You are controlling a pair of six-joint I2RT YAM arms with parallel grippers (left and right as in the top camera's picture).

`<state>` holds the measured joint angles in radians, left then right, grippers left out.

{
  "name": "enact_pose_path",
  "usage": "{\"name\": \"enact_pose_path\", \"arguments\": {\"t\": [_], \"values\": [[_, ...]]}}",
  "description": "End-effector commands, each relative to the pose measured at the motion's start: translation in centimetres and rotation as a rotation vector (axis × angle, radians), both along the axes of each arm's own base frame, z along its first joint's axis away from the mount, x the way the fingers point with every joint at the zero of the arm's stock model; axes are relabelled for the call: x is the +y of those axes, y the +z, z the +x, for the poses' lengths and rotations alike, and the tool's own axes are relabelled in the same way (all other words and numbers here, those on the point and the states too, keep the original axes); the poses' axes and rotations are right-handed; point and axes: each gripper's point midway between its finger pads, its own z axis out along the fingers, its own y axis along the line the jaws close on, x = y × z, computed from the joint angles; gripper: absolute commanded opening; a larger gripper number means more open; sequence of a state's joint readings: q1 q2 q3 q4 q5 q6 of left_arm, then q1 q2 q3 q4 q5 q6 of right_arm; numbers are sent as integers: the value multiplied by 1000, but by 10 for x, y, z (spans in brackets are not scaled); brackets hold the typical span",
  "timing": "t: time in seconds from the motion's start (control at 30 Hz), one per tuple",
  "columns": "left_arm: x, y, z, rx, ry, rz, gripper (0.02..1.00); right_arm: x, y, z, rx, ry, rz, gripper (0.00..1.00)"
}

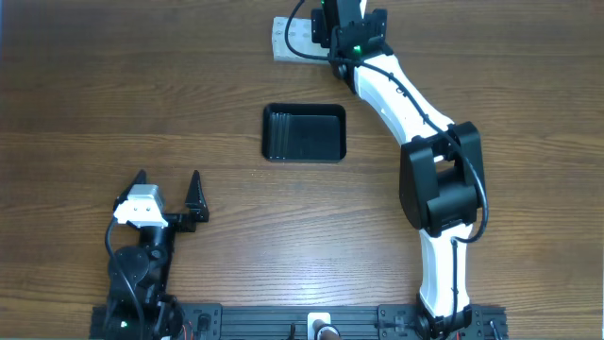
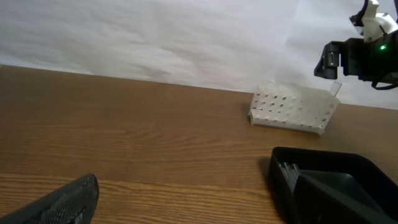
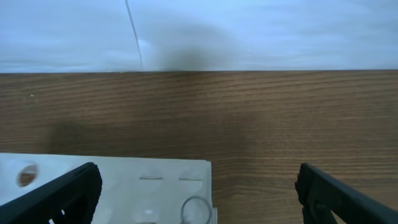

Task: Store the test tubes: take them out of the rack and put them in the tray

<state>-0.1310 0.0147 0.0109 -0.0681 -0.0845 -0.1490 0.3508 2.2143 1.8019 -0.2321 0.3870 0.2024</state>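
- Two arms stand at the 6 o'clock edge of the wooden table (image 1: pixel 113 85) in the top view.
- Left gripper (image 1: pixel 169 181): it sits close to its own base, at about 8 o'clock from the tray and well apart from it. The claw is spread wide with nothing between the fingers.
- Right gripper (image 3: pixel 198 169): the arm reaches to the 12 o'clock edge of the top view, over the end of the rack. The claw is spread wide and grips nothing. In the right wrist view, one of its fingers (image 3: pixel 68 193) lies over the rack and the other over bare table beyond the rack's end.
- Rack (image 1: pixel 286 42): a white, perforated block resting on the table at 12 o'clock from the tray (slightly toward 11), apart from it.
- Test tube (image 3: pixel 196 208): a clear round rim shows in a hole near the rack's end, between the right gripper's fingers and touching neither. The left wrist view shows a clear tube standing up at one end of the rack (it cannot be told whether this is the same tube).
- Tray (image 1: pixel 267 132): black and rectangular with a ribbed floor, lying flat near the middle of the table.
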Motion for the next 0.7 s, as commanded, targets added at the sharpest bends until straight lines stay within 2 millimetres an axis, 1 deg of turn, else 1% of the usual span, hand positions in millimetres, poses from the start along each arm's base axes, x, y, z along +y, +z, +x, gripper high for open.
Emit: {"name": "enact_pose_path", "arguments": {"t": [0.03, 0.27, 0.33, 0.43, 0.6, 0.7], "values": [[0, 0, 0, -4, -6, 14, 1000, 2, -15, 4, 19, 20, 2, 972], [0, 0, 0, -4, -6, 14, 1000, 4, -36, 3, 55, 18, 17, 774], [0, 0, 0, -4, -6, 14, 1000, 4, -37, 2, 60, 20, 18, 680], [0, 0, 0, -4, -6, 14, 1000, 4, -37, 3, 57, 19, 18, 597], [0, 0, 0, -4, -6, 14, 1000, 4, -37, 3, 56, 18, 19, 500], [0, 0, 0, -4, -6, 14, 1000, 4, -37, 3, 56, 18, 19, 402]]}}
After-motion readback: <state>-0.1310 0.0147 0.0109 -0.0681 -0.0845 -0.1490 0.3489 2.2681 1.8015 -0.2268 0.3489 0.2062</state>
